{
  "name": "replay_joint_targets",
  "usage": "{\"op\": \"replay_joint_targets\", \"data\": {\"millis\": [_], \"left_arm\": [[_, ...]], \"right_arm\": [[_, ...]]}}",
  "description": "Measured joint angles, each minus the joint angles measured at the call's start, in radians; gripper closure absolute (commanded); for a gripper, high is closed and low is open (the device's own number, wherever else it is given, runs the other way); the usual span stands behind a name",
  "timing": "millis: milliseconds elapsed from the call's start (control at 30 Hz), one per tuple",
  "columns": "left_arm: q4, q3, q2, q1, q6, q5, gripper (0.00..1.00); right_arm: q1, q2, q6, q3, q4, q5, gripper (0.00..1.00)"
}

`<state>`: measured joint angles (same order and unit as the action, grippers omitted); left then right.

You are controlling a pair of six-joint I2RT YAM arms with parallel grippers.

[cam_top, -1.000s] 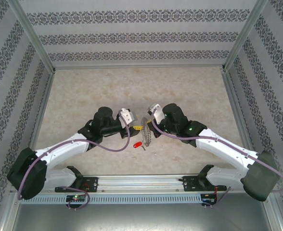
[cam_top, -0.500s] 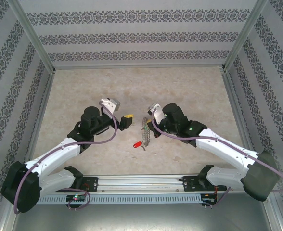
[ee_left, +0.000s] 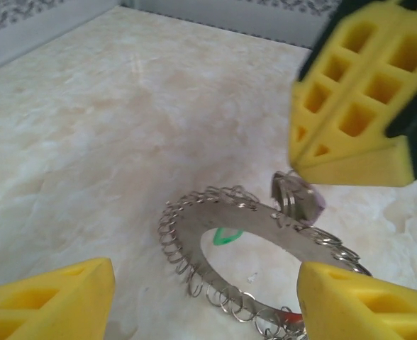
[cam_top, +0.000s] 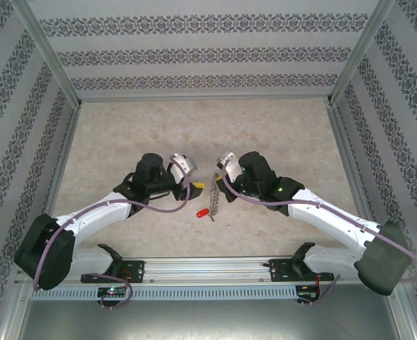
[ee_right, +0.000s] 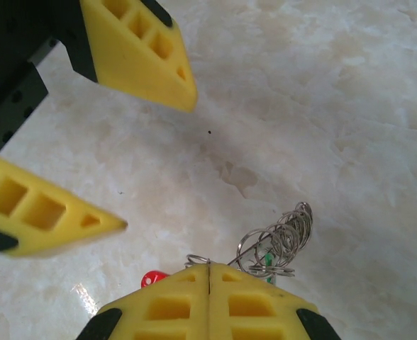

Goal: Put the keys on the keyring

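The keyring [ee_left: 254,218] stands up on its edge near the middle of the overhead view, lifted off the marble-patterned table [cam_top: 123,134]. It is a flat grey band around a round hole, with its rim fringed in wire loops [ee_right: 283,237]. A lilac-tagged key [ee_left: 297,200] sits against the rim at the ring's upper right in the left wrist view, touching the loops; I cannot tell whether it is actually threaded on. A green tag [ee_left: 228,236] shows through the central hole, and a sliver of green also peeks out among the loops in the right wrist view. Whether it hangs from the ring or lies behind it I cannot say. The red-tagged key [cam_top: 203,212] lies flat on the table just below and left of the ring in the overhead view.

The right gripper [ee_right: 208,273] has the ring — its yellow pads [ee_right: 159,312] are pressed together, and the loops sprout up from between their tips. The left gripper [cam_top: 196,187] sits just left of the ring, its two yellow fingers [ee_left: 52,297] spread apart at the bottom corners of its own view — gripping nothing, with the ring's near rim lying between them.
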<state>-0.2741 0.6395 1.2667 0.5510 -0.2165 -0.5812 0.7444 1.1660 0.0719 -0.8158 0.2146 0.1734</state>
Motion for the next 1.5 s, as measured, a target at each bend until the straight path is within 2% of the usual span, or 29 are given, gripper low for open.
{"op": "replay_joint_targets", "data": {"millis": [167, 367, 567, 667, 867, 1167, 1500], "left_arm": [[0.04, 0.061, 0.05, 0.013, -0.07, -0.052, 0.48], [0.09, 0.111, 0.092, 0.022, -0.108, -0.126, 0.44], [0.106, 0.111, 0.092, 0.027, -0.121, -0.152, 0.44], [0.109, 0.111, 0.092, 0.036, -0.121, -0.152, 0.5], [0.109, 0.115, 0.116, 0.045, -0.117, -0.152, 0.51], [0.108, 0.12, 0.143, 0.058, -0.117, -0.148, 0.6], [0.102, 0.121, 0.15, 0.058, -0.112, -0.14, 0.61]], "right_arm": [[0.0, 0.0, 0.0, -0.001, 0.0, 0.0, 1.0], [0.0, 0.002, 0.0, -0.001, -0.001, 0.0, 1.0], [0.0, 0.002, 0.0, -0.001, -0.001, 0.0, 1.0], [0.0, 0.002, 0.0, -0.001, -0.001, 0.0, 1.0], [0.0, 0.002, 0.0, -0.001, -0.001, 0.0, 1.0], [0.0, 0.002, 0.0, -0.001, -0.001, 0.0, 1.0], [0.0, 0.002, 0.0, -0.001, -0.001, 0.011, 1.0]]}}
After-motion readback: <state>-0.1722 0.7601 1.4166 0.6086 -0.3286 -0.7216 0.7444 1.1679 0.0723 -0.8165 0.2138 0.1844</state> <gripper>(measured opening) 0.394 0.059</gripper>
